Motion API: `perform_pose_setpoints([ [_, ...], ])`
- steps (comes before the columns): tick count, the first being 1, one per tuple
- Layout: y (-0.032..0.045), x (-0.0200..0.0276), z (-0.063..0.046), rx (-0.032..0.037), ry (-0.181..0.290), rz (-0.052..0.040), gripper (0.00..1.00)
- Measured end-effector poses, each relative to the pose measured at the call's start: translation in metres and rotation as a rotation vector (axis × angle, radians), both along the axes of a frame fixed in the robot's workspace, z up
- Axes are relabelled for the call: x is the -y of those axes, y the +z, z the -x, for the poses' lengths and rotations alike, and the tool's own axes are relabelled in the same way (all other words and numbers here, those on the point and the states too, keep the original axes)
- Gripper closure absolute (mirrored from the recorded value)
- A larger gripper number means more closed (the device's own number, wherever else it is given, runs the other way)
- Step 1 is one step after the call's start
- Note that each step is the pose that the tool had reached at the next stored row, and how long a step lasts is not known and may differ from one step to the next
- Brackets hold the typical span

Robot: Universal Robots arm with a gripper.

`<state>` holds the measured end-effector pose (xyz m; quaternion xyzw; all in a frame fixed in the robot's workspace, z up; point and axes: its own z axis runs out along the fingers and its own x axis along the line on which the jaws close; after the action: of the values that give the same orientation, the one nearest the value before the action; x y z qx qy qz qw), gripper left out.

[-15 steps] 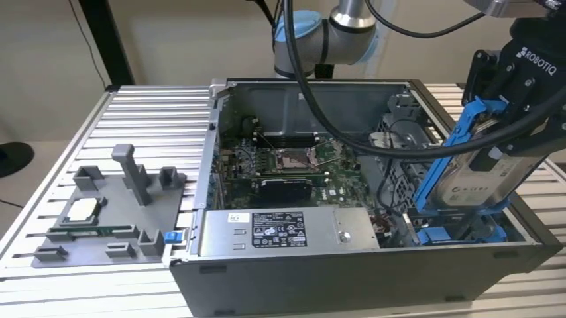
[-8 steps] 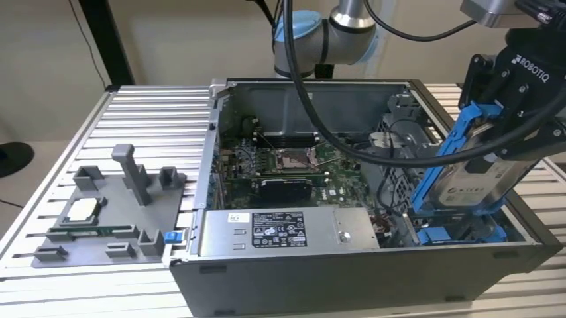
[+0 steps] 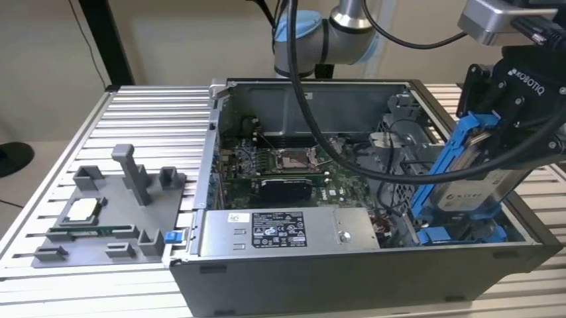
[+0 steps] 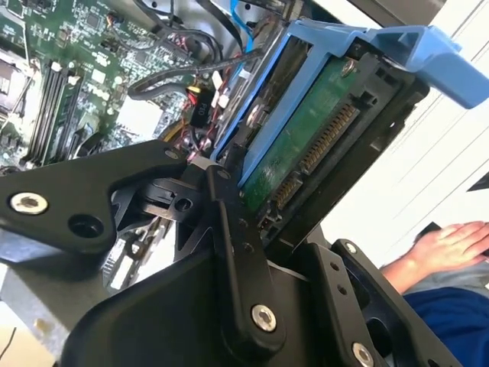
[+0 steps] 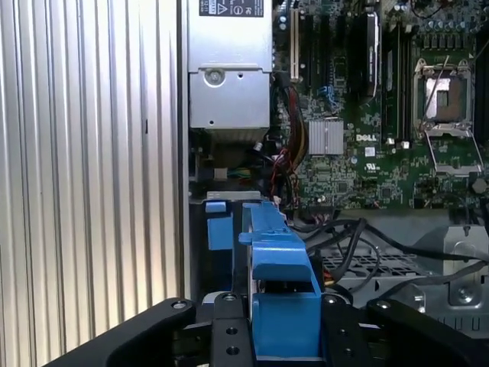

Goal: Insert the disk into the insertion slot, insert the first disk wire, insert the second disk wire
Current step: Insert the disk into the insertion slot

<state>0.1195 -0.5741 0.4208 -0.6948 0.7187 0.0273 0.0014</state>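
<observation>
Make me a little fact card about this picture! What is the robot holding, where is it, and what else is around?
holding: gripper shut on the disk in its blue carrier
disk pose: tilted, lower end down by the insertion slot, not lying flat
place: the exterior view's right end of the open computer case
inside case: motherboard, power-supply box
on table: grey parts tray
person: a hand in the second wrist view

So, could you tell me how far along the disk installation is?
Nothing is finished yet. In hand: the pincer grips the disk, tilted, its lower end at the blue-railed insertion slot. Left: seating it and wiring it, since its connector is bare.
</observation>
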Motion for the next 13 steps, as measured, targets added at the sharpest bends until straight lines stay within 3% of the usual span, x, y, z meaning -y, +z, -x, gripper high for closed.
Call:
perform_pose_setpoints([
  [13, -0.019, 0.0014, -0.001, 0.0012, 0.02, -0.0029, 1.0],
])
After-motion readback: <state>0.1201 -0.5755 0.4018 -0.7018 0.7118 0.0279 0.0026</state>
